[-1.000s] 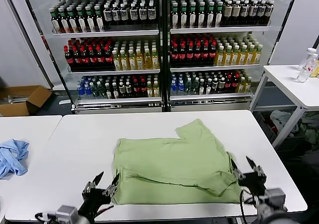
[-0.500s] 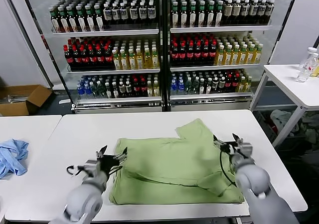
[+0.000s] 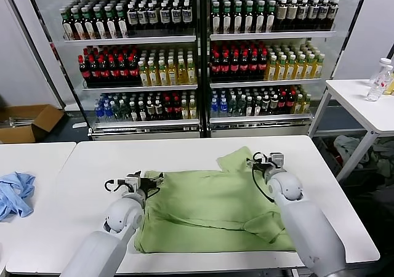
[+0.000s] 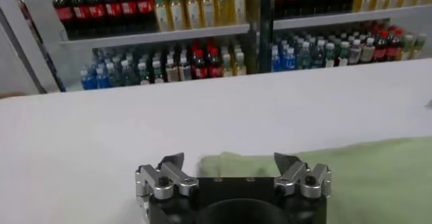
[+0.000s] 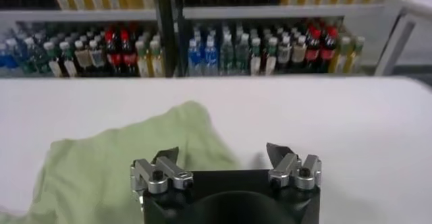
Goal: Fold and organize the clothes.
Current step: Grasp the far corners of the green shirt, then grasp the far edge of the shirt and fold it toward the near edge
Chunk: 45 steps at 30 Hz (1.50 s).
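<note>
The light green shirt (image 3: 209,206) lies partly folded on the white table (image 3: 92,166), its near part doubled over and one sleeve (image 3: 237,160) sticking out at the far side. My left gripper (image 3: 143,180) is open and empty over the shirt's far left corner, which shows in the left wrist view (image 4: 351,171). My right gripper (image 3: 263,160) is open and empty at the far right edge beside the sleeve, seen in the right wrist view (image 5: 101,171). The collar, buttons and chest print are hidden.
A light blue garment (image 3: 15,194) lies on the left table. Glass-fronted coolers full of bottles (image 3: 197,61) stand behind the table. A second white table (image 3: 363,104) with a bottle stands at the right. A cardboard box (image 3: 28,123) sits on the floor at left.
Both arms have moved from the shirt's near edge to its far corners. The near part of the shirt now lies folded over.
</note>
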### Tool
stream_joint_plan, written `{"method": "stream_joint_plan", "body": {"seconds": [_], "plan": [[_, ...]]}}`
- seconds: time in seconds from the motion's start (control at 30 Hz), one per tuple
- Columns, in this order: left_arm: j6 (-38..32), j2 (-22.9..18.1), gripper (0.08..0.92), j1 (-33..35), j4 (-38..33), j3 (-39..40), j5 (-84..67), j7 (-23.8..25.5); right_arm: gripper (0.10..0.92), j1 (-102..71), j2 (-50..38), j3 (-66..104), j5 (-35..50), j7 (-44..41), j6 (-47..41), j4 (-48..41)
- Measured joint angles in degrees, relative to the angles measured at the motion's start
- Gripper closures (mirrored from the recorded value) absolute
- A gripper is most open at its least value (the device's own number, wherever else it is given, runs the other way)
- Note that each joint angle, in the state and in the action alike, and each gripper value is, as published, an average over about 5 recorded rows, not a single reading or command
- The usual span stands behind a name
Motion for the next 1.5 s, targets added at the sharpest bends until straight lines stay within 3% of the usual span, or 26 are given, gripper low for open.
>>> {"method": "stream_joint_plan", "body": {"seconds": [0.37,0.7,1.0,1.5], "plan": [[0.3,-0.3,0.649,0.5,1.0,0.1,-2.4,0.2,0.622,0.6,-0.5,-1.8,0.7,-2.0,0.4,-1.6],[-2.0,1.0,0.902,3.0,-2.2,-1.4,-6.0,1.2,0.896,-3.0,-2.6,-0.8,2.5,-2.0,3.8,4.1],[-4.7,3.0,0.916,8.0,-11.8,-4.5,-9.1,2.4,0.92,-9.6,-6.0,3.8,4.3,-0.7,5.5,17.3],[-3.2,4.3,0.916,22.9,-26.9,-11.7,-11.1,4.0,0.92,-33.9,-6.7,16.9,2.0,-0.6,6.7,42.7]]}}
